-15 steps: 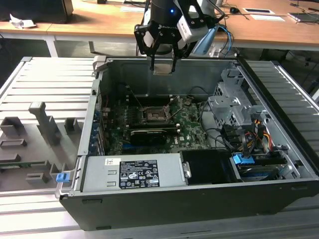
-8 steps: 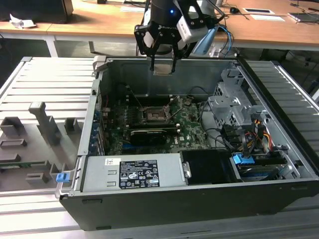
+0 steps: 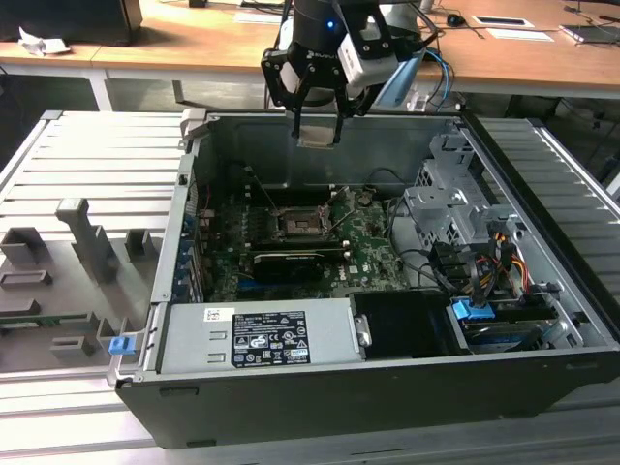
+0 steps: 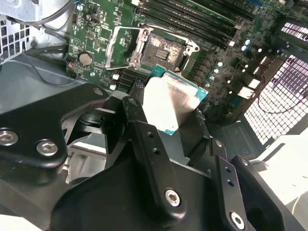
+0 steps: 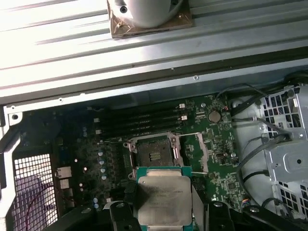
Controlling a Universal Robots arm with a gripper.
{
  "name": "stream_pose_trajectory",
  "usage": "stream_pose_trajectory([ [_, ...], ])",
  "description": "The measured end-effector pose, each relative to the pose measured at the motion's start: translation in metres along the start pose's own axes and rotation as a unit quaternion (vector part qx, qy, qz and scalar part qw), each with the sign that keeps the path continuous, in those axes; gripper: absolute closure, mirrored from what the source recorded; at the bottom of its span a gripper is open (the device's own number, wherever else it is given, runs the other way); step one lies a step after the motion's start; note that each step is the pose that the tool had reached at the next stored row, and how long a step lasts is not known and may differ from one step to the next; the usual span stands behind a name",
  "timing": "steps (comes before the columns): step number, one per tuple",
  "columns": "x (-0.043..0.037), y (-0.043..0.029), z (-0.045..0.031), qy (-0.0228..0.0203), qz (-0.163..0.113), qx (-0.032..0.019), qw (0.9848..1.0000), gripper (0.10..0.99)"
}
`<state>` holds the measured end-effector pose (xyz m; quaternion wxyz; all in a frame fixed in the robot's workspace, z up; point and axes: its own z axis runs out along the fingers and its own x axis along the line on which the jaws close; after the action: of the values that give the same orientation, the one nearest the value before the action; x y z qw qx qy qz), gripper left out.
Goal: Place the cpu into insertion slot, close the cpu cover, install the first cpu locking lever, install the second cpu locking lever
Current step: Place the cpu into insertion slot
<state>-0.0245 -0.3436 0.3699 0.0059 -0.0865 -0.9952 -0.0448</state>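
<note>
My gripper (image 3: 317, 141) hangs above the open computer case, shut on the cpu (image 3: 317, 129), a flat square chip with a dull silver top. In both wrist views the cpu (image 4: 171, 103) (image 5: 163, 201) sits between the black fingers (image 4: 149, 149), with the gripper (image 4: 166, 111) (image 5: 165, 211) well above the motherboard. The insertion slot (image 3: 300, 223) (image 4: 163, 48) (image 5: 154, 153) lies bare below, its dark pin field showing. The cpu cover (image 4: 111, 47) (image 5: 206, 154) stands swung open beside the slot.
Memory slots (image 5: 139, 122) run beside the socket, and a long black expansion card (image 3: 288, 262) lies on its near side. A power supply (image 3: 257, 339) fills the case front. A drive cage (image 3: 455, 203) and cables (image 3: 475, 271) crowd the exterior view's right.
</note>
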Motion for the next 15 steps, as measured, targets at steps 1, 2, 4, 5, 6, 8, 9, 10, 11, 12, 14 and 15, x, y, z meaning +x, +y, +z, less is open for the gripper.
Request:
stream_pose_trajectory([
  [1, 0.0, 0.0, 0.0002, -0.0003, 0.004, -0.0001, 1.0, 0.549],
  [2, 0.0, 0.0, 0.0003, -0.0006, 0.007, -0.0001, 1.0, 0.549],
  [4, 0.0, 0.0, 0.0005, -0.001, 0.011, -0.0002, 0.9999, 0.549],
  [5, 0.0, -0.0001, 0.0008, -0.0014, 0.015, -0.0003, 0.9999, 0.549],
  [6, 0.0, -0.0001, 0.0011, -0.0016, 0.018, -0.0004, 0.9998, 0.549],
  [8, 0.0, -0.0001, 0.0015, -0.0023, 0.026, -0.0004, 0.9997, 0.549],
  [9, 0.0, -0.0002, 0.0016, -0.0025, 0.029, -0.0004, 0.9996, 0.549],
  [10, 0.0, -0.0002, 0.0016, -0.0026, 0.031, -0.0004, 0.9995, 0.549],
  [11, 0.0, -0.0002, 0.0018, -0.003, 0.035, -0.0006, 0.9994, 0.549],
  [12, 0.0, -0.0002, 0.002, -0.004, 0.046, -0.0008, 0.9989, 0.549],
  [14, -0.0001, -0.0002, 0.002, -0.0045, 0.051, -0.0009, 0.9987, 0.549],
  [15, 0.0, -0.0002, 0.0021, -0.0049, 0.056, -0.001, 0.9984, 0.549],
])
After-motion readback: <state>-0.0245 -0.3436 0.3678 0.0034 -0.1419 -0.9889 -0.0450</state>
